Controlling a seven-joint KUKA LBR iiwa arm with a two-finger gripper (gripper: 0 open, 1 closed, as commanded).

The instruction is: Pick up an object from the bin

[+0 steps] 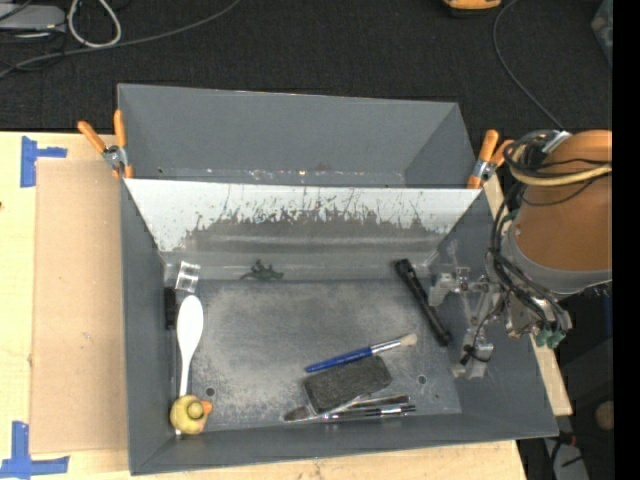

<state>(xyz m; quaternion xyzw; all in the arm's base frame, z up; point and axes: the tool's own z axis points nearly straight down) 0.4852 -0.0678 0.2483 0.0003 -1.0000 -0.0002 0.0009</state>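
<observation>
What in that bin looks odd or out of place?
Nothing looks spilled or broken. Oddest is the bin's back wall, streaked with dark scratch marks along its lower part. The things simply lie loose: a yellow toy duck in the view's near left corner by a white spoon, a blue-handled brush beside a dark block.

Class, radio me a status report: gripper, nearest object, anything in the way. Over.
Gripper by right wall of bin. Nearest: black stick, just view-left of it. Nothing between them.
</observation>
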